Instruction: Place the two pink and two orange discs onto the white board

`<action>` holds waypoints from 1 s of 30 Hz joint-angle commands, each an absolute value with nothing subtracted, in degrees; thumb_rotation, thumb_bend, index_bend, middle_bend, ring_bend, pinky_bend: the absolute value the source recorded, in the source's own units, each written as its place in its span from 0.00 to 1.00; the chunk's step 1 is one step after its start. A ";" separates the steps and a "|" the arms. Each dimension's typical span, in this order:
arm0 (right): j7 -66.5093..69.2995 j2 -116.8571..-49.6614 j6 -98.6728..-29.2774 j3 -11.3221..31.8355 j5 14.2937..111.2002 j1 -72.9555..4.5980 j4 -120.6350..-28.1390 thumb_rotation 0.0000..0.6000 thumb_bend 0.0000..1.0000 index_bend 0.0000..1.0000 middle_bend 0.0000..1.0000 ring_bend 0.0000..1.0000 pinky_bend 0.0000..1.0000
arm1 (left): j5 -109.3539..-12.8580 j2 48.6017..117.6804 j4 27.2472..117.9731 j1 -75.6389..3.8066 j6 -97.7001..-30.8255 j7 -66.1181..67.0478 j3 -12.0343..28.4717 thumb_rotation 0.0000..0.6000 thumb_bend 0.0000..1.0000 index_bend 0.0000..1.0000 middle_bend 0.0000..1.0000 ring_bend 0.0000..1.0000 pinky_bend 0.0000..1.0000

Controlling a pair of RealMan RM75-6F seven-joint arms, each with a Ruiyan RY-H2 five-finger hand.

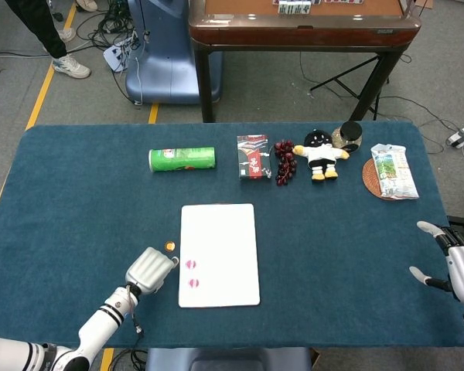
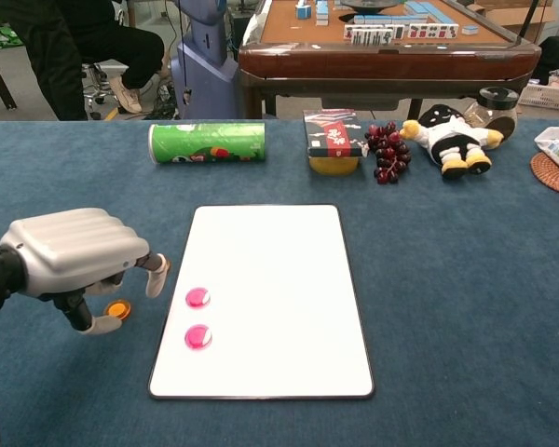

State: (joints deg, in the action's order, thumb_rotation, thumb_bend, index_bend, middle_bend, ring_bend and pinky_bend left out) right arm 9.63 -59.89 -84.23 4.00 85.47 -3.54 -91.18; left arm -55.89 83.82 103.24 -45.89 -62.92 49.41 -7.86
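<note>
With two pink plastic discs (image 2: 197,317) already on the flat white board (image 2: 279,279), the left hand (image 2: 74,263) hovers empty, fingers curled, over the near orange disc (image 2: 118,309) off the board's left edge, where a low, square pinch seems best.

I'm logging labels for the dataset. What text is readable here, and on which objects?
None can be read.
Green can: printing too blurred.
Red box: markings too small.
Snack bag: print illegible.
White board: blank.
</note>
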 commanded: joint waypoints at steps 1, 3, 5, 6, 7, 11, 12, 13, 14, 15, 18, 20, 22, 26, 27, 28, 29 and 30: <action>9.65 -59.90 -84.25 4.00 85.46 -3.53 -91.15 1.00 0.00 0.22 0.28 0.22 0.41 | -56.35 84.17 102.44 -45.56 -62.42 48.94 -7.79 1.00 0.32 0.49 1.00 1.00 1.00; 9.64 -59.91 -84.27 4.00 85.47 -3.53 -91.14 1.00 0.00 0.22 0.28 0.22 0.41 | -56.56 84.43 101.68 -45.32 -62.12 48.65 -7.69 1.00 0.32 0.50 1.00 1.00 1.00; 9.64 -59.92 -84.23 3.99 85.46 -3.54 -91.13 1.00 0.00 0.22 0.28 0.22 0.41 | -56.53 84.66 100.96 -45.11 -61.79 48.41 -7.55 1.00 0.32 0.50 1.00 1.00 1.00; 9.61 -59.91 -84.20 3.99 85.47 -3.56 -91.12 1.00 0.00 0.22 0.28 0.22 0.41 | -56.52 84.77 100.61 -45.03 -61.68 48.38 -7.47 1.00 0.32 0.50 1.00 1.00 1.00; 9.57 -59.93 -84.17 3.99 85.48 -3.58 -91.12 1.00 0.00 0.22 0.28 0.22 0.41 | -56.42 84.93 100.14 -44.93 -61.55 48.35 -7.36 1.00 0.32 0.50 1.00 1.00 1.00; 9.51 -59.94 -84.10 3.97 85.47 -3.62 -91.13 1.00 0.00 0.22 0.28 0.22 0.41 | -55.35 85.26 98.92 -44.63 -60.81 47.87 -6.76 1.00 0.32 0.51 1.00 1.00 1.00; 9.50 -59.96 -84.09 3.96 85.45 -3.62 -91.11 1.00 0.00 0.22 0.28 0.22 0.41 | -55.15 85.32 98.64 -44.59 -60.64 47.89 -6.70 1.00 0.32 0.51 1.00 1.00 1.00; 9.49 -59.97 -84.05 3.96 85.43 -3.64 -91.10 1.00 0.00 0.22 0.28 0.22 0.41 | -54.98 85.40 98.31 -44.52 -60.47 47.94 -6.67 1.00 0.32 0.51 1.00 1.00 1.00; 9.48 -59.96 -84.02 3.96 85.42 -3.65 -91.11 1.00 0.00 0.22 0.28 0.22 0.41 | -54.87 85.44 98.11 -44.46 -60.32 47.91 -6.65 1.00 0.32 0.51 1.00 1.00 1.00; 9.48 -59.97 -84.01 3.97 85.41 -3.66 -91.12 1.00 0.00 0.22 0.28 0.22 0.41 | -54.75 85.47 97.94 -44.39 -60.17 47.87 -6.63 1.00 0.32 0.51 1.00 1.00 1.00; 9.41 -59.99 -83.99 3.96 85.42 -3.68 -91.16 1.00 0.00 0.22 0.28 0.22 0.41 | -54.55 85.60 97.33 -44.19 -59.97 47.78 -6.43 1.00 0.32 0.51 1.00 1.00 1.00; 9.31 -60.01 -83.95 3.93 85.43 -3.70 -91.19 1.00 0.00 0.22 0.28 0.22 0.41 | -54.43 85.68 96.97 -44.07 -59.89 47.82 -6.29 1.00 0.32 0.51 1.00 1.00 1.00; 9.25 -60.04 -83.94 3.93 85.44 -3.71 -91.21 1.00 0.00 0.22 0.28 0.22 0.41 | -54.31 85.75 96.70 -43.95 -59.85 47.83 -6.14 1.00 0.32 0.51 1.00 1.00 1.00; 9.06 -60.08 -83.85 3.89 85.45 -3.76 -91.25 1.00 0.00 0.22 0.28 0.22 0.41 | -54.39 85.89 96.24 -43.71 -59.87 47.88 -5.93 1.00 0.32 0.52 1.00 1.00 1.00; 9.04 -60.09 -83.83 3.88 85.46 -3.77 -91.25 1.00 0.00 0.22 0.28 0.22 0.41 | -54.36 85.93 96.12 -43.66 -59.84 47.91 -5.90 1.00 0.32 0.52 1.00 1.00 1.00; 9.02 -60.09 -83.81 3.88 85.46 -3.79 -91.27 1.00 0.00 0.22 0.28 0.22 0.41 | -54.25 85.98 95.96 -43.61 -59.77 47.97 -5.86 1.00 0.32 0.52 1.00 1.00 1.00; 9.01 -60.09 -83.80 3.88 85.46 -3.79 -91.28 1.00 0.00 0.22 0.28 0.22 0.41 | -54.20 86.02 95.84 -43.56 -59.76 48.03 -5.83 1.00 0.32 0.53 1.00 1.00 1.00; 9.00 -60.10 -83.81 3.88 85.45 -3.80 -91.28 1.00 0.00 0.22 0.28 0.22 0.41 | -54.14 86.10 95.65 -43.48 -59.76 48.12 -5.81 1.00 0.32 0.53 1.00 1.00 1.00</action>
State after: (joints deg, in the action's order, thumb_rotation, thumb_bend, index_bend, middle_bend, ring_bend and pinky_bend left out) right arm 9.00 -60.10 -83.80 3.88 85.45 -3.80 -91.28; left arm -54.18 86.05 95.72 -43.53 -59.76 48.06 -5.83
